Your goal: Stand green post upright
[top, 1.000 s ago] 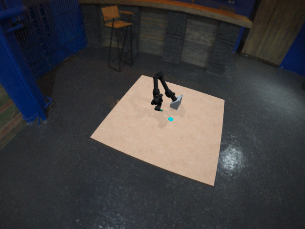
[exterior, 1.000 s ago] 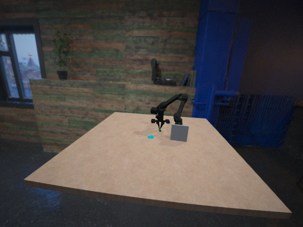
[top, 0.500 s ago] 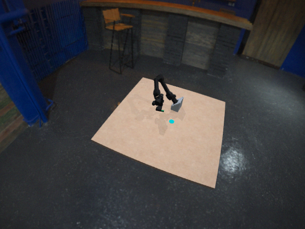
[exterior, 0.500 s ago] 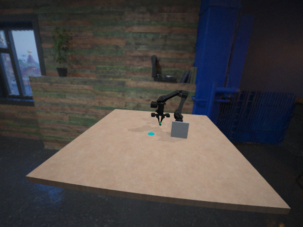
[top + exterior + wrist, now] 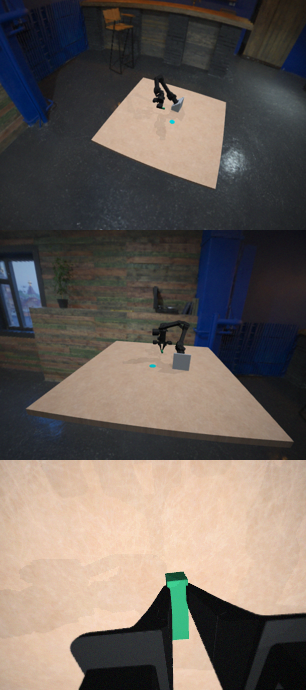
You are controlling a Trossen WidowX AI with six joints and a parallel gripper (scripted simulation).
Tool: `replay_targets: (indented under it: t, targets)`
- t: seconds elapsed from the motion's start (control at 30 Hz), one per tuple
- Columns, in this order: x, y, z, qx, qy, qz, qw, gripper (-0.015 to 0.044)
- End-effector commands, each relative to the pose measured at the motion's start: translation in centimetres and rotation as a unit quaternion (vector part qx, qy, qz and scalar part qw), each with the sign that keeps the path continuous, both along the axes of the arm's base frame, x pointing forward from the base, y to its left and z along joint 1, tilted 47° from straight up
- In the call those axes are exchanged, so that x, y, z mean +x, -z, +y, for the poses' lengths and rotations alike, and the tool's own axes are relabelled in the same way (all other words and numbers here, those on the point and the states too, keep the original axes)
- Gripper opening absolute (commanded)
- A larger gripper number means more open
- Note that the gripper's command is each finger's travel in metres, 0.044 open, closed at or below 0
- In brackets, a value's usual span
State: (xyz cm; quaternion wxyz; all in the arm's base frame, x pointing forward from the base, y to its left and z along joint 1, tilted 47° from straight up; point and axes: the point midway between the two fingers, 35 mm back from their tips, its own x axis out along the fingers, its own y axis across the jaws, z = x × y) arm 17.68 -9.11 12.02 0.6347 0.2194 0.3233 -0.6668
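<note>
The tan, faintly mottled surface [image 5: 139,402] is a flat square slab above a dark floor [image 5: 74,194]. On it lie a small cyan circle [image 5: 152,366], a grey block [image 5: 181,362] standing just beside the arm's base [image 5: 180,349], and soft shadows around them.

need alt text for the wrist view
Two black gripper jaws are shut on a small green rectangular post, which runs lengthwise between them with its far end poking just past their tips. Behind it lies a mottled tan table top, with no cyan circle in view.
</note>
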Motion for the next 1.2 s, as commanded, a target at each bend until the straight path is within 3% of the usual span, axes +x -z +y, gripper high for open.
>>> replay_targets:
  t: [0.0,0.4,0.77,1.17]
  targets:
    - [0.1,-0.8,0.8,-0.001,0.002,0.001,1.000,0.0023]
    - [0.0,-2.8,2.6,-0.008,-0.006,0.011,1.000,0.0023]
    - [2.0,-1.5,4.5,0.018,-0.150,0.152,0.977,0.0023]
    - [4.0,0.4,6.8,0.043,-0.302,0.301,0.903,0.0023]
